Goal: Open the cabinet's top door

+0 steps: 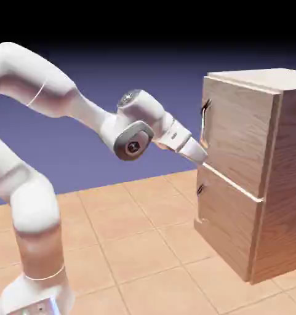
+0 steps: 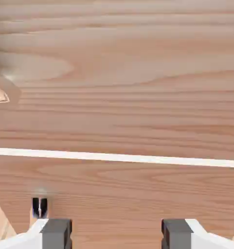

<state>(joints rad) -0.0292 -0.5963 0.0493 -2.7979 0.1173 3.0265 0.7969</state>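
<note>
Cabinet top door (image 1: 239,135) is closed, in the right part of the exterior view, above the lower door (image 1: 227,218); its dark curved handle (image 1: 204,123) runs upright along its left edge. The white arm (image 1: 73,92) reaches from the left side to the centre, its end effector (image 2: 117,236) at the door's lower left, near the pale seam (image 2: 117,157) between the panels. In the hand view, the end effector is released, its grey fingertips (image 2: 56,234) wide apart at the bottom edge, with wood grain between them and nothing gripped.
</note>
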